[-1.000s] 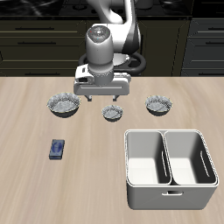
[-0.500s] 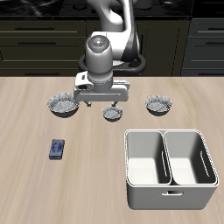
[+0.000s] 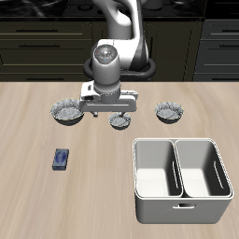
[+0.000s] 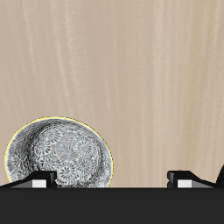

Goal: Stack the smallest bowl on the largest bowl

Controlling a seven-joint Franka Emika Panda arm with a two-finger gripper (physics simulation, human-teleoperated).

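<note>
The smallest bowl (image 3: 120,120) sits on the table between two bigger ones, grey-white with a thin yellow rim. It also shows in the wrist view (image 4: 59,156), close under one fingertip (image 4: 39,179). The largest bowl (image 3: 65,112) stands off to one side of it and the mid-sized bowl (image 3: 170,113) on the other side. My gripper (image 3: 112,113) is open and empty, low over the table, with one finger above the smallest bowl's rim and the other beside the bowl. In the wrist view the gripper (image 4: 114,178) frames wood and part of the smallest bowl.
A white two-compartment caddy (image 3: 182,179) stands near the table's front edge. A small blue object (image 3: 62,159) lies on the table nearer the front, below the largest bowl. Dark cabinets run behind the table.
The gripper has come down and a little toward the table's front, closer over the smallest bowl. It stays open. The bowls have not moved.
</note>
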